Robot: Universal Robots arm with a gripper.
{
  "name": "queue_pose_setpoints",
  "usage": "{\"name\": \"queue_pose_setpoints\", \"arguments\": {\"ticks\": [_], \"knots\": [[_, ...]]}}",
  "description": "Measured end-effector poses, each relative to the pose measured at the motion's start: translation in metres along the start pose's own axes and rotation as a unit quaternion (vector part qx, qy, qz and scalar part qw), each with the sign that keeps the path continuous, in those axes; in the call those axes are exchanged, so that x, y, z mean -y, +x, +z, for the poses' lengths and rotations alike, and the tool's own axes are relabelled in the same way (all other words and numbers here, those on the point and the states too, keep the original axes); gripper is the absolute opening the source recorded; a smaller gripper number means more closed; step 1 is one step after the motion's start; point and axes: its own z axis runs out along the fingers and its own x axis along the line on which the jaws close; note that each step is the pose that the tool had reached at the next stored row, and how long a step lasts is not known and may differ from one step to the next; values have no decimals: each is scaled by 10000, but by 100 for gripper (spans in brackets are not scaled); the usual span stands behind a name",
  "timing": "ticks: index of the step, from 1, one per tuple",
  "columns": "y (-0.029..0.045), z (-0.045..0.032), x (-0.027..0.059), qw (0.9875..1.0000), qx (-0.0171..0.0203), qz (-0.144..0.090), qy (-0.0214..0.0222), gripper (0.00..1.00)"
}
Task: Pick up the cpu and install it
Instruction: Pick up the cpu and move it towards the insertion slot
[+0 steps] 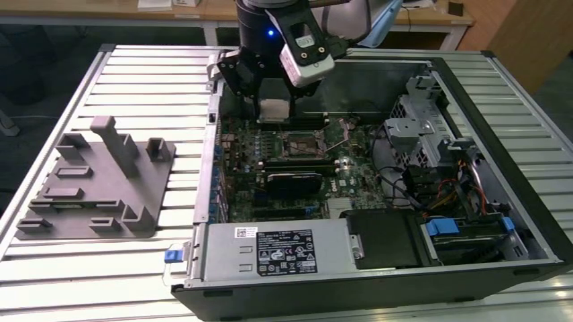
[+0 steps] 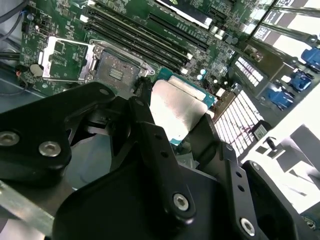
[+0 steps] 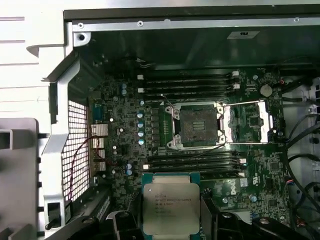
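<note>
The claw (image 1: 272, 106) is clenched on the cpu (image 3: 171, 209), its black fingers (image 2: 150, 130) pressing two opposite edges of the chip. The chip hangs flat above the green board (image 3: 120, 140) inside the open computer case (image 1: 501, 87). It sits beside the socket (image 3: 197, 125), not in it, and in the first wrist view a row of long black memory slots (image 3: 195, 162) lies between the two. The cpu is a flat square with a dull silvery metal top and a green rim. The socket is dark and square, with its shiny metal frame folded open next to it. The case lies on a pale table (image 1: 134, 74) of ribbed metal slats, near a grey moulded holder (image 1: 98, 181). A wooden desk (image 1: 215, 10) stands behind.
</note>
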Motion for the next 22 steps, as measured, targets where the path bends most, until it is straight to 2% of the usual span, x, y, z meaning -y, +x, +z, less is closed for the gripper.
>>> {"name": "queue_pose_setpoints", "arguments": {"ticks": [22], "knots": [[-119, 189, -6, 10000, 2, 1, 29, 54]]}}
